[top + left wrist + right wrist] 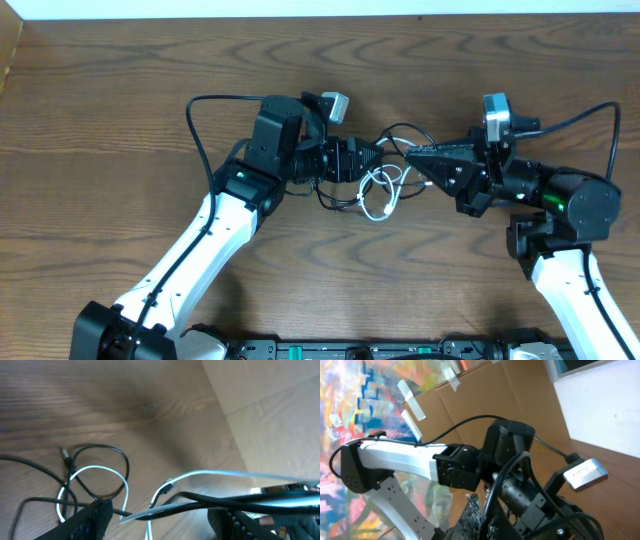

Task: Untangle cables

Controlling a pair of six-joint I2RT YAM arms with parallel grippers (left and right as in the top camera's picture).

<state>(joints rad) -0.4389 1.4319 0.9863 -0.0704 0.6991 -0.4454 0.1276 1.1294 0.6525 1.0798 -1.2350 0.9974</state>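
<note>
The cables hang tangled above the wooden table between my two grippers: thin black cords [400, 135] looped with one white cord [385, 198]. In the left wrist view a black loop [107, 455] and the white cord [107, 471] hang above the wood, and a black cord [210, 501] runs taut between my fingers. My left gripper [374, 160] [165, 512] is open, its fingers wide apart around that cord. My right gripper [410, 152] [487, 517] faces it from the right. It is shut on a black cord [496, 480] that rises from its fingertips.
The left arm [215, 225] reaches in from the lower left and the right arm [575, 215] from the lower right. Their thicker black wires [200, 110] arc beside them. Cardboard [270, 415] stands past the table's edge.
</note>
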